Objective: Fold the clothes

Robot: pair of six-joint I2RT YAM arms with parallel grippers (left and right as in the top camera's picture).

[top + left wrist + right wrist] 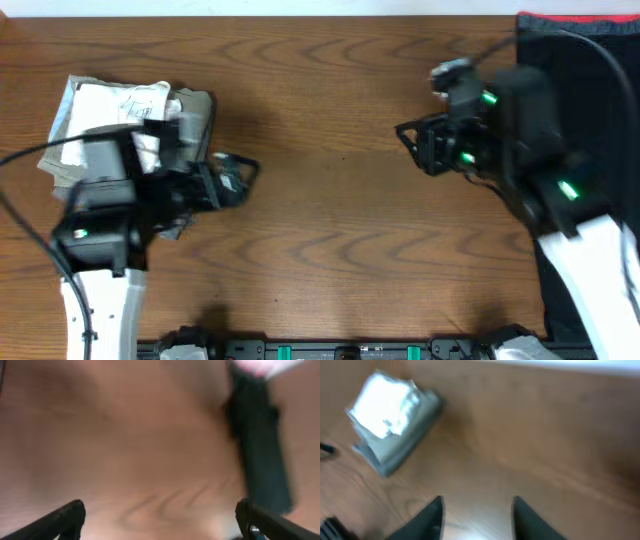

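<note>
The folded white T-shirt [112, 105] lies near my left gripper [238, 172], outside its wide jaws, and well apart from my right gripper [415, 140], whose half-parted jaws are empty.

The folded white cotton T-shirt [112, 103] lay on folded khaki trousers [198, 112] at the wooden surface's [330, 150] left; a black red-banded garment [600, 70] lay far right.
</note>
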